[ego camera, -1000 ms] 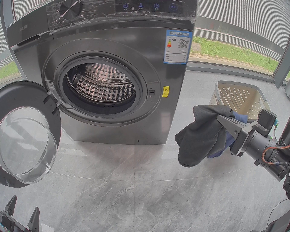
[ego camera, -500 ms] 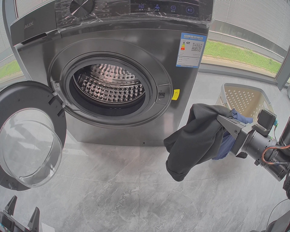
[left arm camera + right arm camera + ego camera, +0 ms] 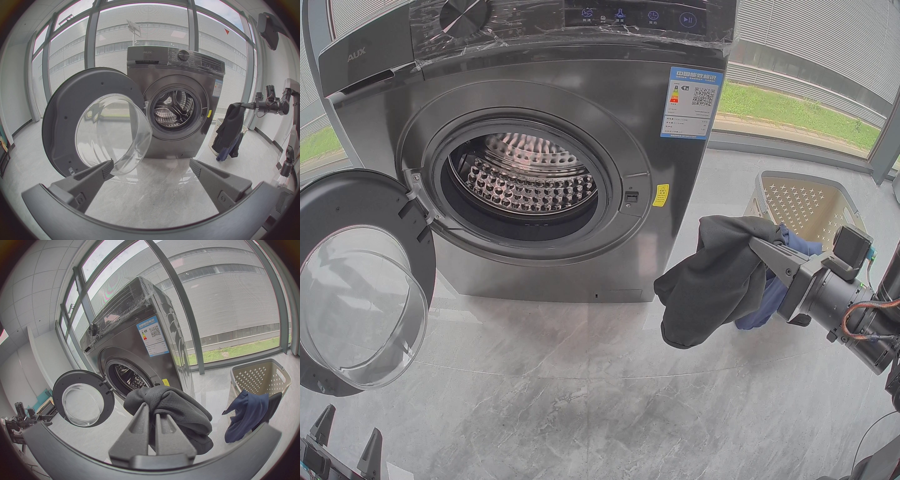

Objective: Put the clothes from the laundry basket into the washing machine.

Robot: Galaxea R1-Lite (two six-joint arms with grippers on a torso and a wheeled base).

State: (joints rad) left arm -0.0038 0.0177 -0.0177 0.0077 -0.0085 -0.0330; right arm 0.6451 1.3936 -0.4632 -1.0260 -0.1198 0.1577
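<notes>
While the door (image 3: 356, 194) of the washing machine (image 3: 550, 81) stands wide and the laundry basket (image 3: 800, 206) sits beside it, the right gripper (image 3: 761, 248), held level between them, is clamped on a dark grey garment (image 3: 712, 281), and a blue garment (image 3: 759, 312) hangs over the basket's rim; the left gripper (image 3: 347, 437) sits low, jaws apart.

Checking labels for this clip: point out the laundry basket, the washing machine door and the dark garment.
laundry basket (image 3: 800, 203), head view, perforated inner wall.
washing machine door (image 3: 362, 306), head view, glass bowl.
dark garment (image 3: 712, 281), head view, hanging middle.
</notes>
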